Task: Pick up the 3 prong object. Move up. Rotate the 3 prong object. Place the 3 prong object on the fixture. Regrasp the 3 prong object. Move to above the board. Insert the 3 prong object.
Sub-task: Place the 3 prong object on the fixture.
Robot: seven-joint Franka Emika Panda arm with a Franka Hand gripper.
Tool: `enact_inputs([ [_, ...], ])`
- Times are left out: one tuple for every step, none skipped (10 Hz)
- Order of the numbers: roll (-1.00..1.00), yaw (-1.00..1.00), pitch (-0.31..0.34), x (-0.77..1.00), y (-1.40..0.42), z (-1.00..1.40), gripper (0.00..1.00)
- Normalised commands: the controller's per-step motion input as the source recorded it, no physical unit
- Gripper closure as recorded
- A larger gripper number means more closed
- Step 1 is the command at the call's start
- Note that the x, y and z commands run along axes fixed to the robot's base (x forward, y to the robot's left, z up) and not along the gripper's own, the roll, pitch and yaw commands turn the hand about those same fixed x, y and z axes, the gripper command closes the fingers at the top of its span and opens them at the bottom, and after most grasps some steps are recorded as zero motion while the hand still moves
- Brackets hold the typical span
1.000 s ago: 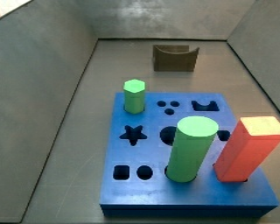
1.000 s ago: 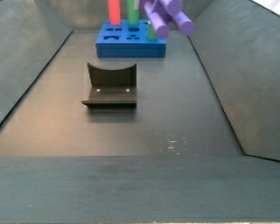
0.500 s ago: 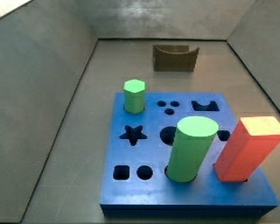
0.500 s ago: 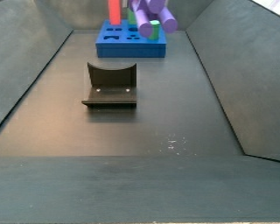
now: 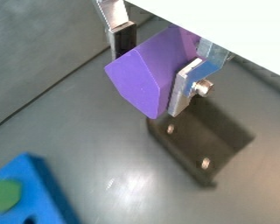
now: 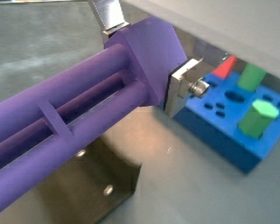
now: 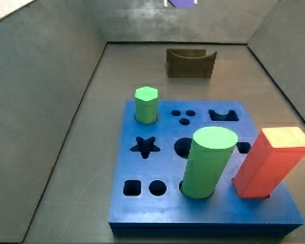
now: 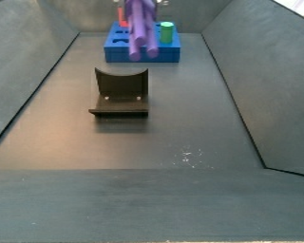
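The board [image 7: 206, 186], a thick blue block with star, round and oval cutouts, is the largest thing in the grey-walled bin. In a side view it fills the near floor, and a green cylinder [image 7: 209, 162], an orange-red block [image 7: 271, 161] and a green hexagonal peg [image 7: 146, 104] stand upright in it. In a wrist view the board [image 6: 230, 122] lies off to one side of the gripper and lower than it, well apart from the fingers.

The 3 prong object [image 6: 78, 114] comes next in size — a long purple peg with three round prongs. In both wrist views it is clamped between the flat silver fingers [image 5: 187, 83], one plate pressed to each side of its end. In a side view it is held nearly level above the floor [image 8: 142, 27], in front of the board and clear of everything below; only its tip shows at the upper edge of a side view [image 7: 182, 3].

The gripper [image 5: 154, 66] is pinched tight on the peg and held high.

The fixture [image 8: 119, 93], the small dark notched block, sits on the floor below the gripper — in a wrist view its base plate with screws [image 5: 203, 149] lies directly beneath the peg's end, not touching it.
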Motion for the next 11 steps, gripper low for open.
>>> enact_inputs([
  [-1.00, -0.15, 0.182, 0.66, -0.15, -0.08, 1.00],
  [-1.00, -0.16, 0.180, 0.49, -0.07, -0.04, 1.00],
  [-1.00, -0.17, 0.177, 0.40, -0.04, -0.03, 1.00],
  [-1.00, -0.18, 0.174, 0.27, -0.01, -0.02, 1.00],
  [-1.00, -0.21, 0.172, 0.11, 0.01, -0.01, 1.00],
  [-1.00, -0.24, 0.140, 0.02, 0.03, 0.01, 1.00],
  [-1.00, -0.26, 0.122, 0.01, 0.03, 0.01, 1.00],
  [-1.00, -0.30, 0.089, 0.04, 0.03, -0.01, 1.00],
  [-0.88, -0.29, 0.071, 0.05, 0.03, -0.01, 1.00],
  [-0.56, -0.24, 0.004, 0.07, 0.04, -0.01, 1.00],
  [-0.37, -0.21, -0.042, 0.07, 0.04, -0.01, 1.00],
])
